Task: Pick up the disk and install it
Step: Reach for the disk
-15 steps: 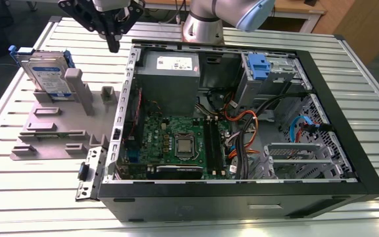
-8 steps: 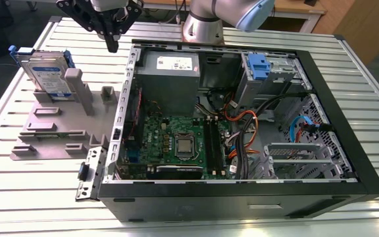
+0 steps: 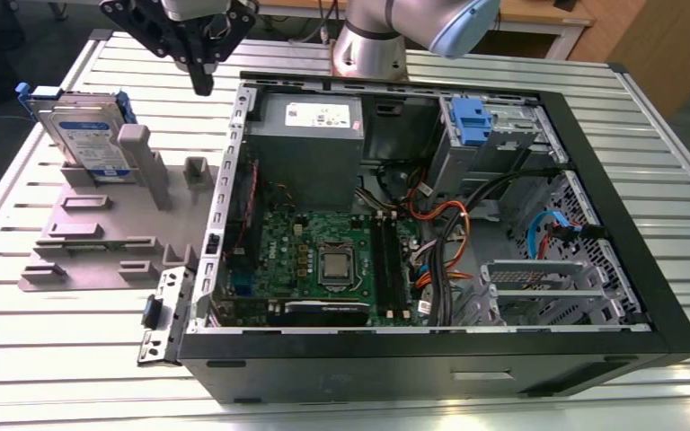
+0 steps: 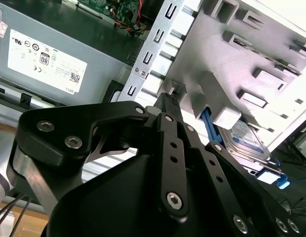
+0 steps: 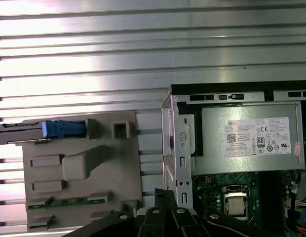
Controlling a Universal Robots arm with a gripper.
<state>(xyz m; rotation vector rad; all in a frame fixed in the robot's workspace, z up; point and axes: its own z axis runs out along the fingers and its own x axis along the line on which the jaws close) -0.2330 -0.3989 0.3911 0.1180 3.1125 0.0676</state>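
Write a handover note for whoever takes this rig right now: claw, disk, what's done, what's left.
Claw: shut, holding nothing, hovering above where the grey stand meets the open computer case.
Disk: standing upright in the grey stand, on the exterior view's left, clear of the claw.
Done: nothing yet, as the disk is not picked up.
Left: the pick-up and the install.
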